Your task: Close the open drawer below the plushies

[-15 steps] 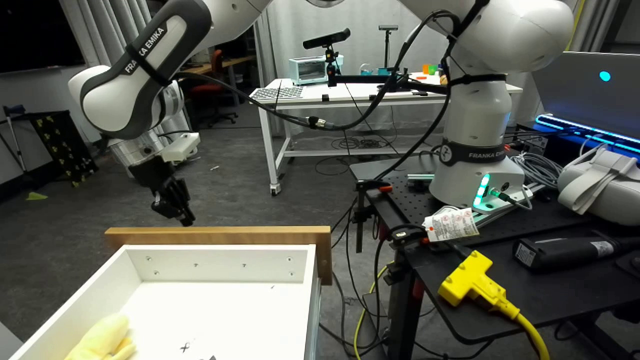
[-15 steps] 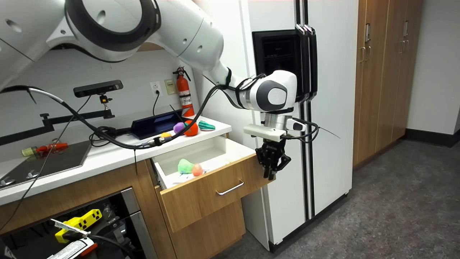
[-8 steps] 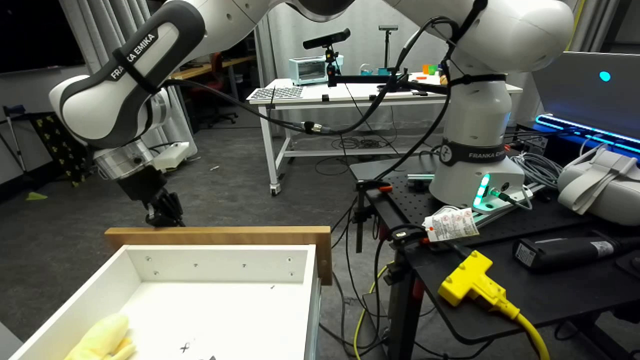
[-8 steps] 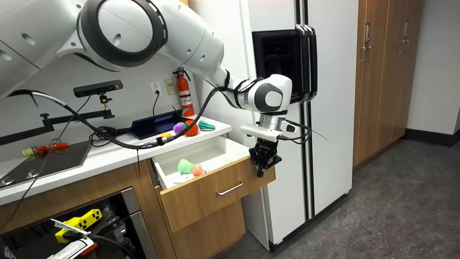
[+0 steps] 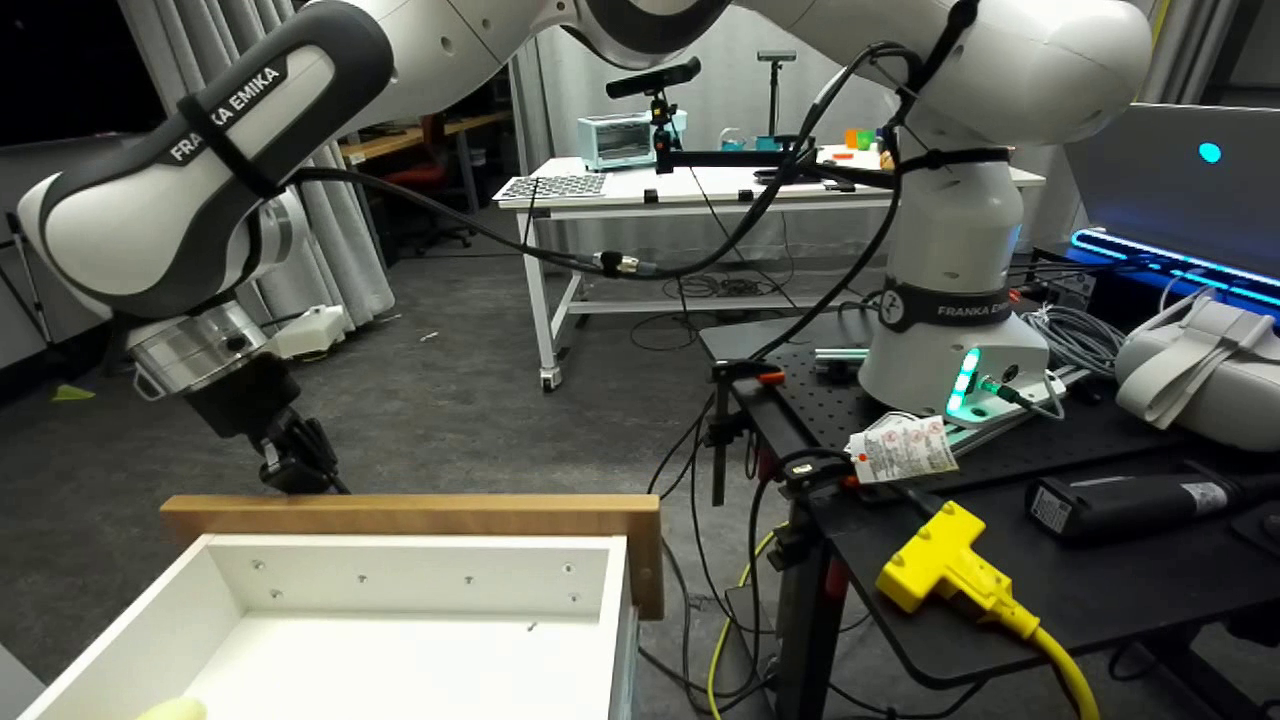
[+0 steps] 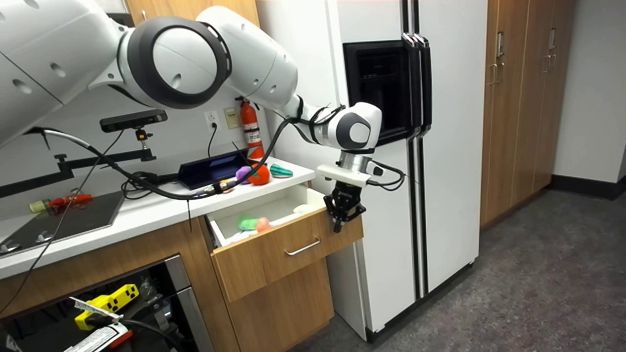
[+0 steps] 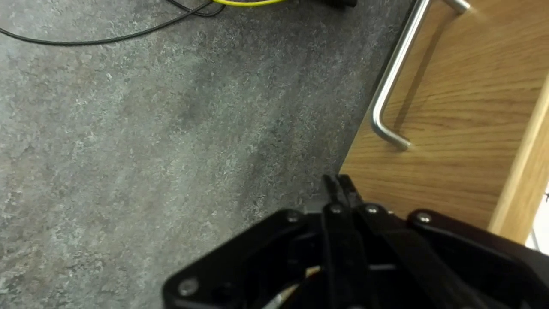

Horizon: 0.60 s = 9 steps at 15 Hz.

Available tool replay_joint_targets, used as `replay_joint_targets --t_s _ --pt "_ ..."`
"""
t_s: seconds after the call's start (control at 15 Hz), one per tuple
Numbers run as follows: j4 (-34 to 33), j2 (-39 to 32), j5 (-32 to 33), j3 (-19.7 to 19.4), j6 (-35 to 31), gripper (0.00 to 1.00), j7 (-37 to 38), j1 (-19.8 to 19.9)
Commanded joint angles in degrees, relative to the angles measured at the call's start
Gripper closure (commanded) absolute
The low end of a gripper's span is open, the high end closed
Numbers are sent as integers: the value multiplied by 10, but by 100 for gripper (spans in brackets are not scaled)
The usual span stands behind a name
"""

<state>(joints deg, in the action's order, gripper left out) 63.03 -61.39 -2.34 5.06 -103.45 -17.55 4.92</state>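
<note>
The drawer (image 6: pixel 281 261) stands partly open below the counter, with a wooden front, silver handle (image 6: pixel 303 247) and white inside. It also shows in an exterior view (image 5: pixel 420 515) and at the right of the wrist view (image 7: pixel 454 180). Plushies lie on the counter above: a red tomato (image 6: pixel 259 175), a purple one (image 6: pixel 243 173) and a green striped one (image 6: pixel 281 170). My gripper (image 6: pixel 337 227) is shut and empty, pointing down at the drawer front's outer face, near its fridge-side end. The closed fingers also show in the wrist view (image 7: pixel 339 178). Exact contact is hidden.
Inside the drawer lie a green-and-orange item (image 6: pixel 255 224) and a pale yellow one (image 6: pixel 305 209). A white fridge (image 6: pixel 386 274) stands close beside the drawer. A black table (image 5: pixel 960 590) with a yellow power splitter (image 5: pixel 935 560) and hanging cables is on the robot's base side.
My gripper has moved toward the counter, up to the drawer front. In the last half second the drawer has slid a little way inward with it. The gripper stays shut.
</note>
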Motion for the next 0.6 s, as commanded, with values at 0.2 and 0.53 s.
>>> replay_joint_targets --t_s 0.2,0.53 --pt "-108 -64 7 32 67 100 -51 -61" --pt "-168 -99 1 59 87 100 -90 -100"
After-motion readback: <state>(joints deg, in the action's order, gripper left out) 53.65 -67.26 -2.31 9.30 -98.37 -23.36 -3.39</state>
